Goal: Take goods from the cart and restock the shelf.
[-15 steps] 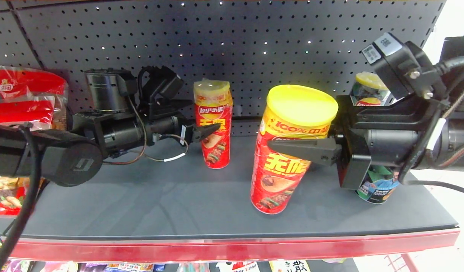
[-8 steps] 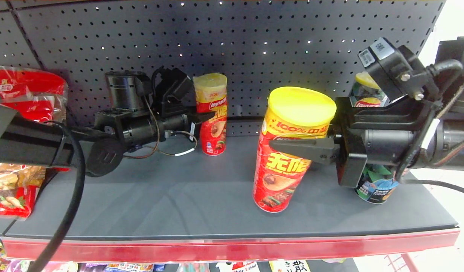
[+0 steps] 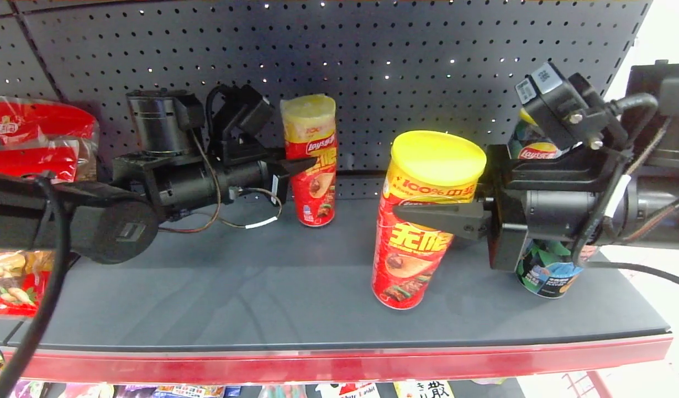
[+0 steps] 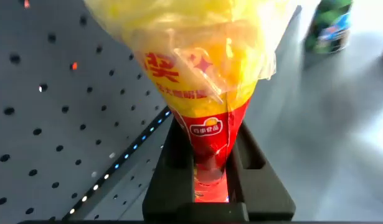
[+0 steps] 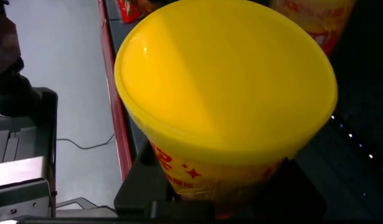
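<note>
**2 robot grippers each hold a red chip can over a store shelf**

A dark grey pegboard panel (image 3: 372, 66) forms the back wall. Below it runs a grey shelf (image 3: 206, 298) with a red front edge.

The right gripper (image 3: 422, 213) comes in from the right side. Its jaws are clamped around the upper part of a red can with a yellow lid (image 3: 411, 260). This can is close to upright, near the middle of the shelf and towards the front. Its base is at shelf level, but whether it touches cannot be told.

The left gripper (image 3: 311, 166) comes in from the left side. It is clenched on a second red can (image 3: 314, 193), whose yellow top is wrapped in clear plastic. This can is upright, just in front of the pegboard panel.

A dark can with green and blue print (image 3: 546, 271) stands on the shelf behind the right gripper. Red snack bags (image 3: 35, 138) sit at the far left.
</note>
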